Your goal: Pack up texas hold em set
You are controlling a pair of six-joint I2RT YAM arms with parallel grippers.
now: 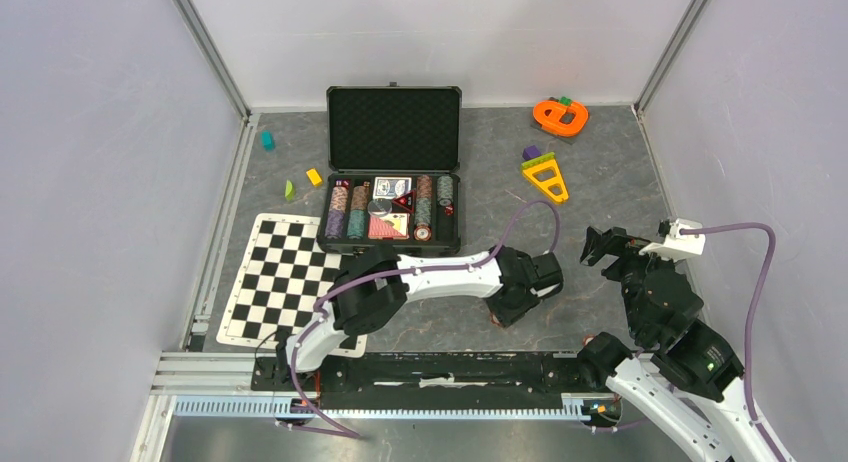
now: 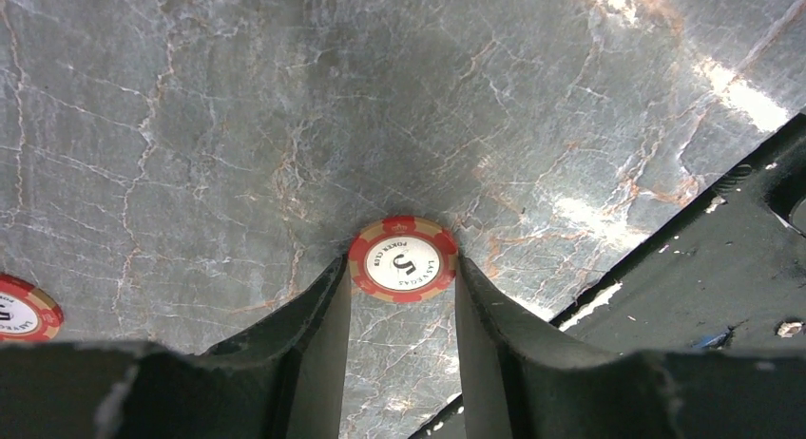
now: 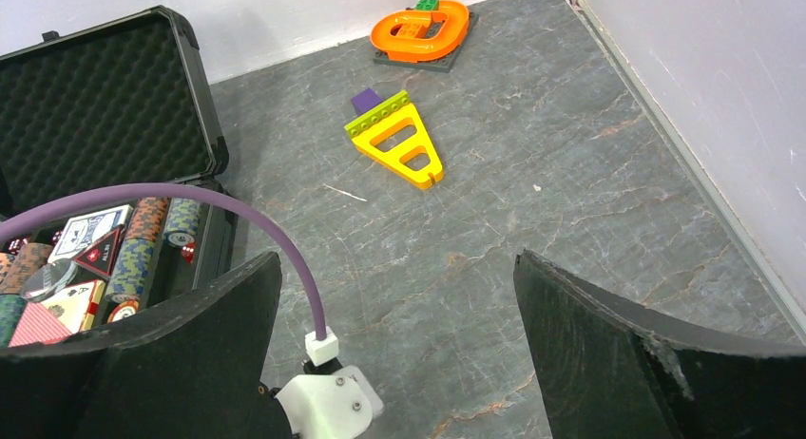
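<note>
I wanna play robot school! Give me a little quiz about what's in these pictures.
1. True or false: the black briefcase is closed.
2. What lies between the left gripper fingertips? A) a die B) a red poker chip C) a card deck
3. What colour is the ring-shaped toy?
Key: 1 false, it stands open. 2 B. 3 orange.
</note>
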